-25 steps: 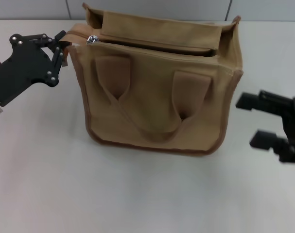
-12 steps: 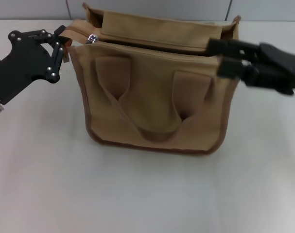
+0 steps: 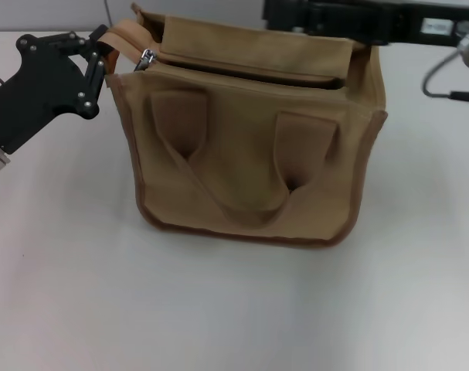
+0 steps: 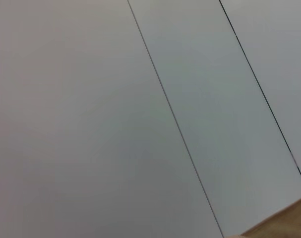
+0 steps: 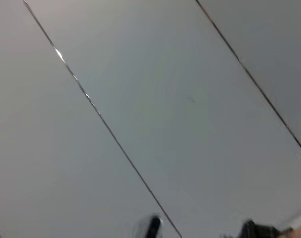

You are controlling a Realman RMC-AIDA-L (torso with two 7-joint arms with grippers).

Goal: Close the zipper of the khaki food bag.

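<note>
Your left gripper (image 3: 103, 58) comes in from 9 o'clock, arm angled up from the lower left, fingertips pinched on the khaki food bag (image 3: 253, 147) at its upper left corner, at the brown end tab. The bag stands upright mid-table (image 3: 219, 309), handles looped down its front face. The zipper (image 3: 242, 68) runs along the top edge, silver pull tab (image 3: 147, 57) at the 10 o'clock end, just beside your left fingertips; the top gapes open toward 2 o'clock.

Your right gripper (image 3: 296, 14) lies level across the 12 o'clock edge, above the bag's rear flap, reaching leftward; whether it is parted or closed you cannot tell.

Wrist views add little: the left shows grey wall panels (image 4: 140, 124) and a sliver of tan fabric; the right shows panels and dark blurred shapes at one edge.
</note>
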